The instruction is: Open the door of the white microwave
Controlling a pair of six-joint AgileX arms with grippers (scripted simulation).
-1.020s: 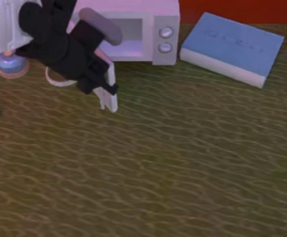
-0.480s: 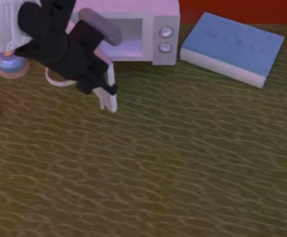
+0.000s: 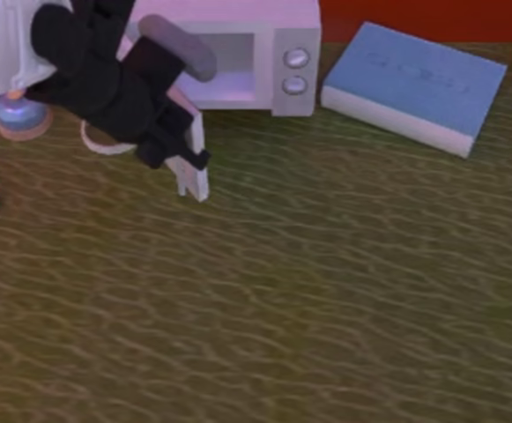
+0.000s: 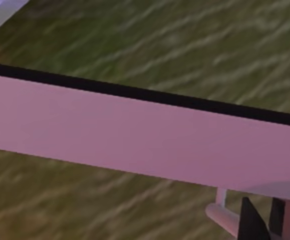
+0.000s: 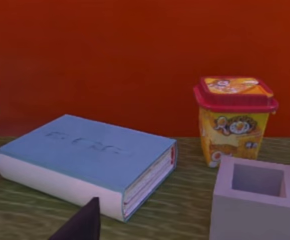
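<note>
At the bench's far left the white microwave (image 3: 238, 53) stands with its door (image 3: 196, 159) swung open, the left end effector (image 3: 183, 159) closed on the outer-edge handle, the best hold on this light, rigid, hinged panel.

My table (image 3: 326, 300) looks like rough, matt green-brown cloth with a wavy weave. The white microwave (image 3: 273, 26) seems smooth matt plastic, its two knobs (image 3: 295, 70) shiny like metal, and the door (image 4: 135, 135) is plain and smooth. The book (image 5: 85, 150) has a matt blue cover and paper pages.
</note>
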